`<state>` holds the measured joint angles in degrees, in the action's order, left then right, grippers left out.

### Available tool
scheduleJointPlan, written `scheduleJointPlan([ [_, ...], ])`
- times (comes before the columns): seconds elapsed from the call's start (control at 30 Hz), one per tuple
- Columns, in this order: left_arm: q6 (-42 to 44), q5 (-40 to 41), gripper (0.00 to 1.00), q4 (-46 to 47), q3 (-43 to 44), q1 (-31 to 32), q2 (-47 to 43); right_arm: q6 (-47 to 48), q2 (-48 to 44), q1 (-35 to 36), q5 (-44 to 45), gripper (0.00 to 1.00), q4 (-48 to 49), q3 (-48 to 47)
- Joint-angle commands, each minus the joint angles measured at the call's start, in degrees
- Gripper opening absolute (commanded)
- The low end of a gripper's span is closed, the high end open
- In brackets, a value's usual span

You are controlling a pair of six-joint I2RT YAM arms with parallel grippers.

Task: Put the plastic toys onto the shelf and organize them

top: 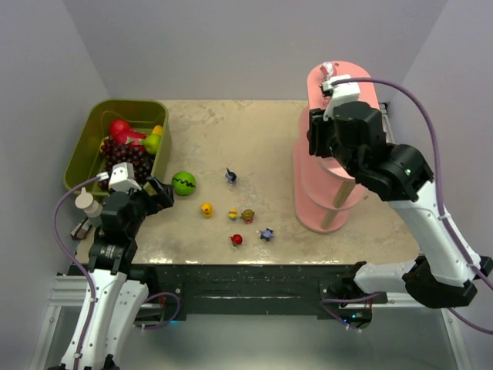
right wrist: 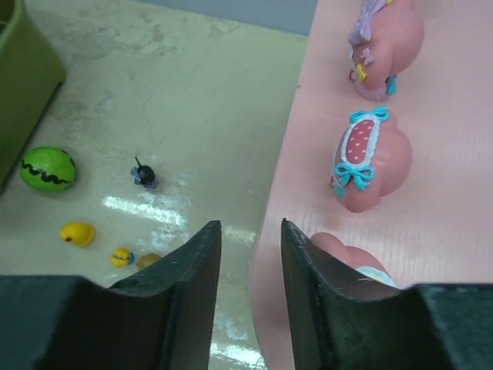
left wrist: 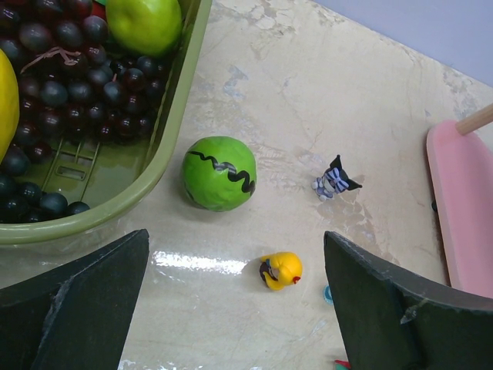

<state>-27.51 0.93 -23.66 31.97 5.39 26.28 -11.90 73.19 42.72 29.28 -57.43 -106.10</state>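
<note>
Right end effector (right wrist: pixel 250 231): narrowly apart, empty, at shelf (right wrist: pixel 454 254) edge, pink toys (right wrist: pixel 370 162) lined alongside; left end effector (left wrist: pixel 236 239): wide apart, framing yellow toy (left wrist: pixel 281 270), staying still.

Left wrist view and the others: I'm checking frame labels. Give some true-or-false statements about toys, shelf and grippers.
1. The green ball lies on the table outside the olive bin. True.
2. The left gripper is shut on the yellow toy. False: it is open; the toy lies free on the table.
3. Pink toys sit on the shelf. True.
4. The right gripper holds a toy. False: it is open and empty.
5. The dark blue toy is in the bin. False: it stands on the table.
</note>
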Motion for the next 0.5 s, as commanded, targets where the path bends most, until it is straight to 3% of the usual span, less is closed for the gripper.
scheduleJointPlan([
  [0.0, -0.62, 0.92, 1.00, 0.81, 1.08, 0.24, -0.27, 1.97, -4.81, 0.00, -1.77, 0.48, 4.26, -4.98],
  [0.2, -0.62, 0.83, 1.00, 0.81, 1.08, 0.24, -0.18, 2.50, -6.83, -0.01, 1.74, 0.58, 2.33, -6.83],
  [0.47, -0.62, 0.57, 1.00, 0.81, 0.99, 0.24, -0.18, 2.76, -8.76, -0.09, 4.82, 0.80, -0.49, -2.45],
])
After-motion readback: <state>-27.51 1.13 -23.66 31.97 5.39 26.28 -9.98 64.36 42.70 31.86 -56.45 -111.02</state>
